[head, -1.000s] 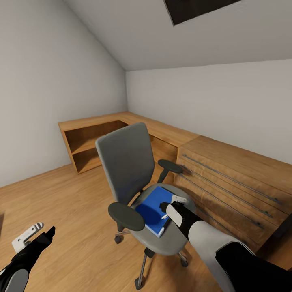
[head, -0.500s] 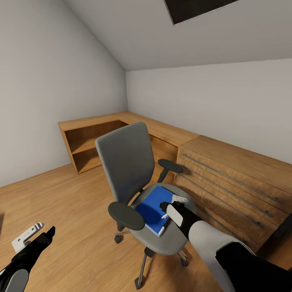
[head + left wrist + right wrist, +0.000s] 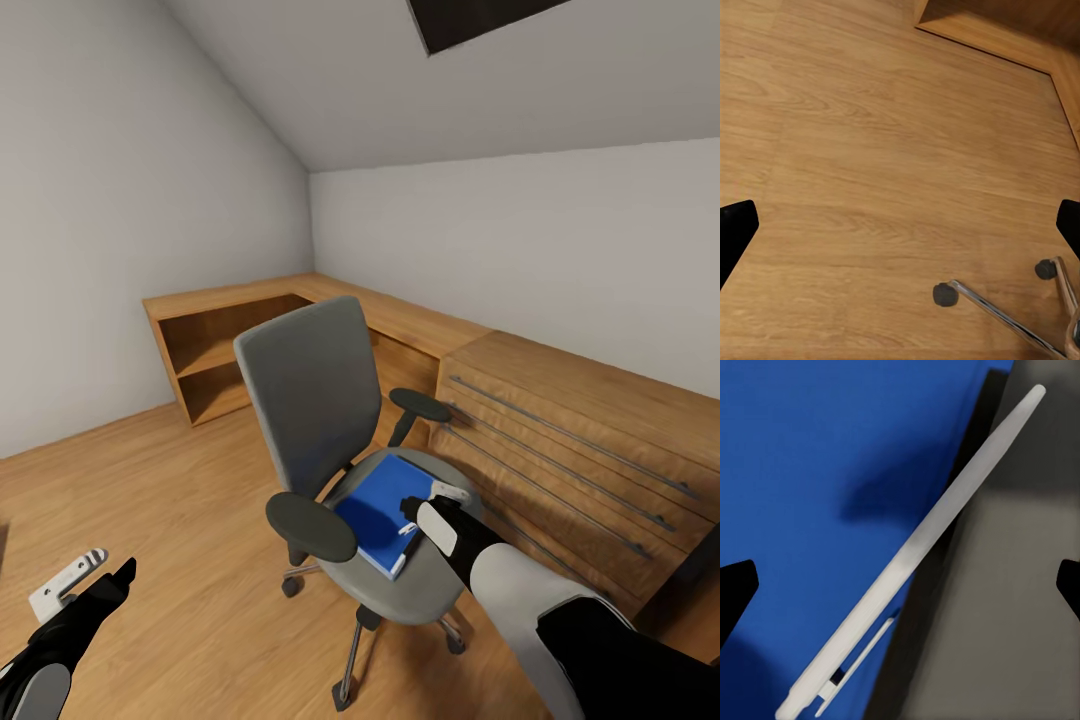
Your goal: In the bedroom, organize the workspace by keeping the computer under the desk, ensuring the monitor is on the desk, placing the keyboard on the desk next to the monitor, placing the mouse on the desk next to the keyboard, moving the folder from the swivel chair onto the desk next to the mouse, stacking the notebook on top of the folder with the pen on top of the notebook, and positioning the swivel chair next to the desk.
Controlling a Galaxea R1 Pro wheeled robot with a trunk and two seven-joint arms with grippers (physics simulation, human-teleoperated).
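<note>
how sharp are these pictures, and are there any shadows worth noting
Right wrist view: the pen is soft-edged and blurry up close, with a dark shadow patch on the blue folder. Head view: sharp, evenly lit, wide-angle, walls leaning. Left wrist view: floor grain slightly soft, no strong shadows.

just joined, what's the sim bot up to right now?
Its right claw is down at the chair seat, over the edge of the blue folder lying there. The right wrist view shows a pen across that folder's edge, between open fingertips, not gripped yet. The left claw hangs open over the floor near the chair's casters, holding nothing. Folder and pen are both on the seat.
</note>
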